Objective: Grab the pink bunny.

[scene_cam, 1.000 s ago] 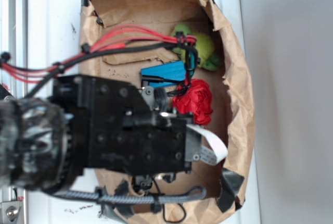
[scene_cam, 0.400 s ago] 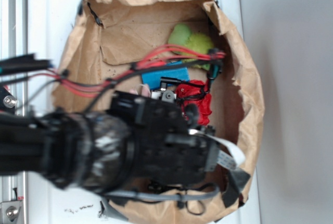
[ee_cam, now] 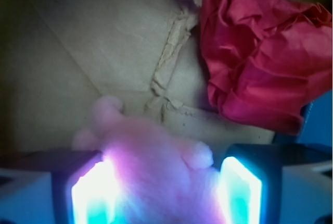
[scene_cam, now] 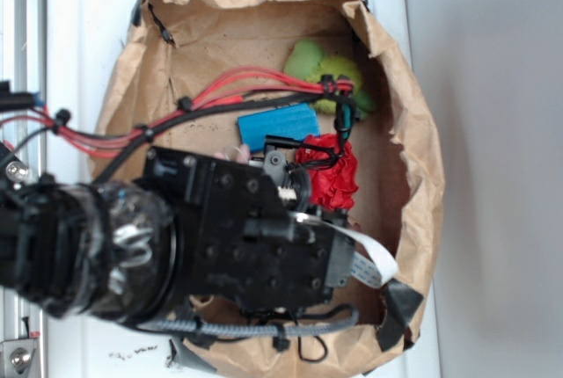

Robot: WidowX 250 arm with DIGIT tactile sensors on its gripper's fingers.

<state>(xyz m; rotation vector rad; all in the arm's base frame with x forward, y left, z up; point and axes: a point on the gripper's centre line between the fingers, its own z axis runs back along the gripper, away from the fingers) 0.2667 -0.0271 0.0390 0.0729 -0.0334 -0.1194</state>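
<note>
The pink bunny (ee_cam: 156, 166) is a pale fuzzy plush that fills the gap between my two glowing fingers in the wrist view. It touches the left pad (ee_cam: 93, 193) and the right pad (ee_cam: 242, 193). One stubby limb pokes out near the right pad. My gripper (ee_cam: 166, 195) is open around it, low over the brown paper floor. In the exterior view only a small pink tip of the bunny (scene_cam: 239, 152) shows, beside the blue block, and the black arm (scene_cam: 229, 228) hides the rest.
A red ruffled fabric ball (scene_cam: 330, 176) lies just right of the gripper, close to the bunny. A blue block (scene_cam: 280, 125) and a lime-green plush (scene_cam: 324, 72) lie farther back. All sit inside a crumpled brown paper bag (scene_cam: 413, 141) with raised walls. Red and black cables (scene_cam: 229, 97) cross it.
The arm swung left and back and now sits lower left in the bag. The blue block is more exposed, and a pink tip of the bunny shows beside it.
</note>
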